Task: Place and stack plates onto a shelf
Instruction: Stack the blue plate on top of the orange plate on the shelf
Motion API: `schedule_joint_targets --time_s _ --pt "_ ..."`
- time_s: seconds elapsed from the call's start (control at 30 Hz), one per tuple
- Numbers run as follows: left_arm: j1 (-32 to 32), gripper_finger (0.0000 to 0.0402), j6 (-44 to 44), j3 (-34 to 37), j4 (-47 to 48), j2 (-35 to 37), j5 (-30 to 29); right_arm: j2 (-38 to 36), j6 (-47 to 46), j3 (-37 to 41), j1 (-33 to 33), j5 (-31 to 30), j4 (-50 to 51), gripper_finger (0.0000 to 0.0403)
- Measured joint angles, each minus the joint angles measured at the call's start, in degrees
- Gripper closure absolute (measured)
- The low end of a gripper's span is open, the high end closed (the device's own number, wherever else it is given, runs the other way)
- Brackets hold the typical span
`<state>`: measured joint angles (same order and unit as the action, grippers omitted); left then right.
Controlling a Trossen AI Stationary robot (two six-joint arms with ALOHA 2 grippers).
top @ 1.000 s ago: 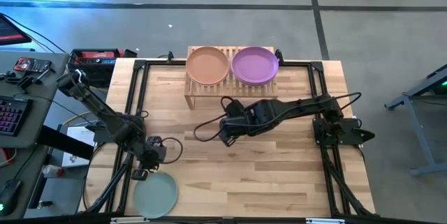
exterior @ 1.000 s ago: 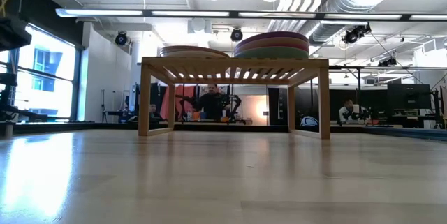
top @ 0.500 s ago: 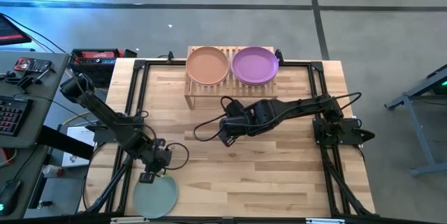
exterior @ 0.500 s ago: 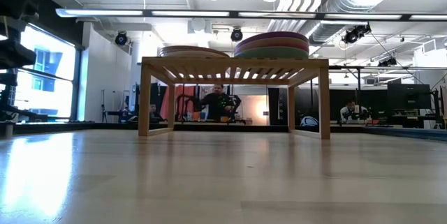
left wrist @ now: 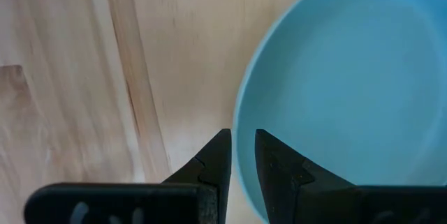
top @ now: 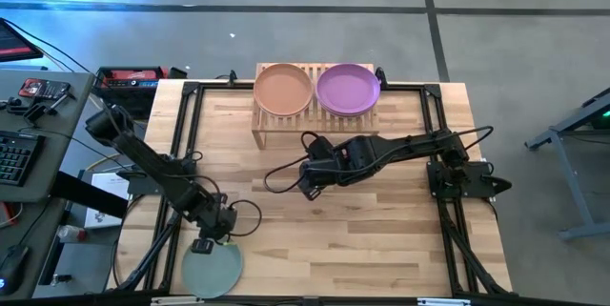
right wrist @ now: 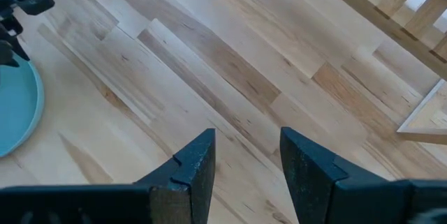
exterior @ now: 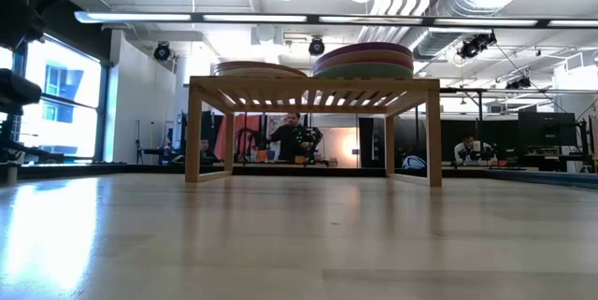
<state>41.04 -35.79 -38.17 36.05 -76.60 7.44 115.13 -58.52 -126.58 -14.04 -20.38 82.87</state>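
Your left gripper [left wrist: 242, 147] sits at near-left table corner, fingers narrowed to slim gap straddling rim of round matte mint plate [top: 212, 270]; whether pads touch rim, cannot tell. Mint plate lies flat on pale wooden plank tabletop [top: 381, 230]. Your right gripper [right wrist: 246, 155] hovers mid-table, fingers parted, holding nothing. Low light-wood slatted shelf [top: 272, 122] at far edge carries two stacks: peach plate [top: 283, 88] topping left, purple plate [top: 348, 89] topping right.
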Motion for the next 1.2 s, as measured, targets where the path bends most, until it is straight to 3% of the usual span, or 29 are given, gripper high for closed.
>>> schedule_joint_targets --time_s 0.9,1.2 --pt "0.0 0.0348 0.02 -0.02 -1.74 -0.61 -0.09 0.0 0.0 -0.02 0.0 -0.02 0.0 0.0265" --pt "-0.02 0.0348 -0.77 -0.04 -3.04 -5.09 -0.47 0.0 0.0 -0.02 0.0 -0.04 -0.81 0.0265"
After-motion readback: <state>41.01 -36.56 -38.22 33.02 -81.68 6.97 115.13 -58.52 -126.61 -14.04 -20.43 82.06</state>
